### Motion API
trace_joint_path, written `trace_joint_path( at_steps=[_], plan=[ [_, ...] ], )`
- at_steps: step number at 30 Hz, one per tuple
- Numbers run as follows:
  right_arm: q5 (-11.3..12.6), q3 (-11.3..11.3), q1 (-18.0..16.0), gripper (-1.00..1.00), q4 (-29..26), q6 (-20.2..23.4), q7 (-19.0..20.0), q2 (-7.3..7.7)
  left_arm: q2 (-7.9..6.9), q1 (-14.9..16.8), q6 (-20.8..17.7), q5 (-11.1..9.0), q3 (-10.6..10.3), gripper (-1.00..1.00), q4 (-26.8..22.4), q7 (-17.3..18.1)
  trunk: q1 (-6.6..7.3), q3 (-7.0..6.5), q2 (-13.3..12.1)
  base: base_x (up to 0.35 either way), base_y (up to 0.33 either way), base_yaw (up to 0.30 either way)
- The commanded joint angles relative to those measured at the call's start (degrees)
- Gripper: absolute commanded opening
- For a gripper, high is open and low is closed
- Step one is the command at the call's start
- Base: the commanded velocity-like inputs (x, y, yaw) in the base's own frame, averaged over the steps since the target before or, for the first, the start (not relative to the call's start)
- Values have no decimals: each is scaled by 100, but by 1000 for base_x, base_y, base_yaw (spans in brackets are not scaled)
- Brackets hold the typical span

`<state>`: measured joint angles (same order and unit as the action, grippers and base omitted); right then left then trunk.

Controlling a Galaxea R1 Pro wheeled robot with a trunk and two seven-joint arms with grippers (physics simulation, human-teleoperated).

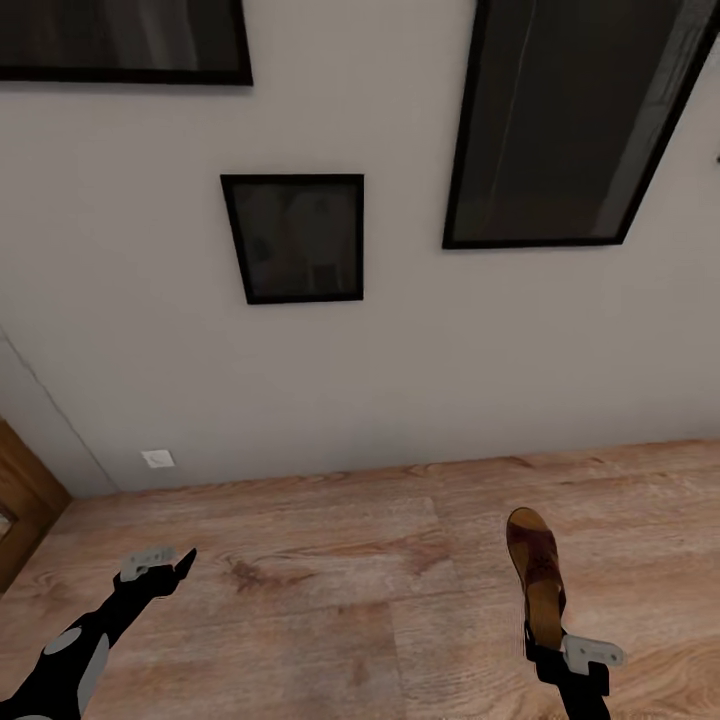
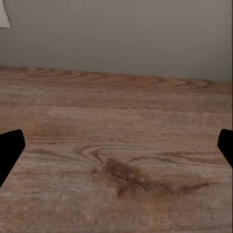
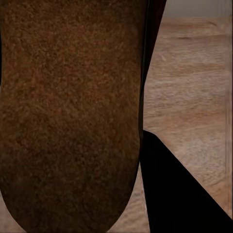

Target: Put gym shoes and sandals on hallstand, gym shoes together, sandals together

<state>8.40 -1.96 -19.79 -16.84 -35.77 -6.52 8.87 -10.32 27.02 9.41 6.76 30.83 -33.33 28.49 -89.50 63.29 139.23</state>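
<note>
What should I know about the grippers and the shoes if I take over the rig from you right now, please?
Right gripper: shut on one sandal, held above the corridor floor, toe pointing toward the wall.
Left gripper: open, empty, low over the floor.
Done: one sandal picked up.
Left: find the hallstand, set this sandal on it, then fetch the other sandal and both gym shoes and pair them up.

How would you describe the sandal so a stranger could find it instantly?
Start at the pale wall hung with black-framed pictures, then drop to the light-brown wood-plank floor. Above it, the right gripper holds a dark-brown strap sandal with a tan sole, the one shoe in sight.
</note>
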Motion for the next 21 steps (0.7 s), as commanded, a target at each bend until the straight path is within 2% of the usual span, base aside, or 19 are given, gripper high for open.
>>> trace_joint_path(
  at_steps=[1,4,21],
  plan=[
    [57,-24,-3,-100,5,-18,1,1,4,5,35,62,35,100,2,34,24,-14,-40,0,0,-280],
    [57,-24,-6,-100,6,-18,1,1,4,5,35,62,36,100,2,34,90,-68,-160,0,0,-280],
    [57,-24,-5,-100,11,-18,1,1,24,0,44,80,-2,100,2,34,90,-68,-160,0,0,-281]
  ],
)
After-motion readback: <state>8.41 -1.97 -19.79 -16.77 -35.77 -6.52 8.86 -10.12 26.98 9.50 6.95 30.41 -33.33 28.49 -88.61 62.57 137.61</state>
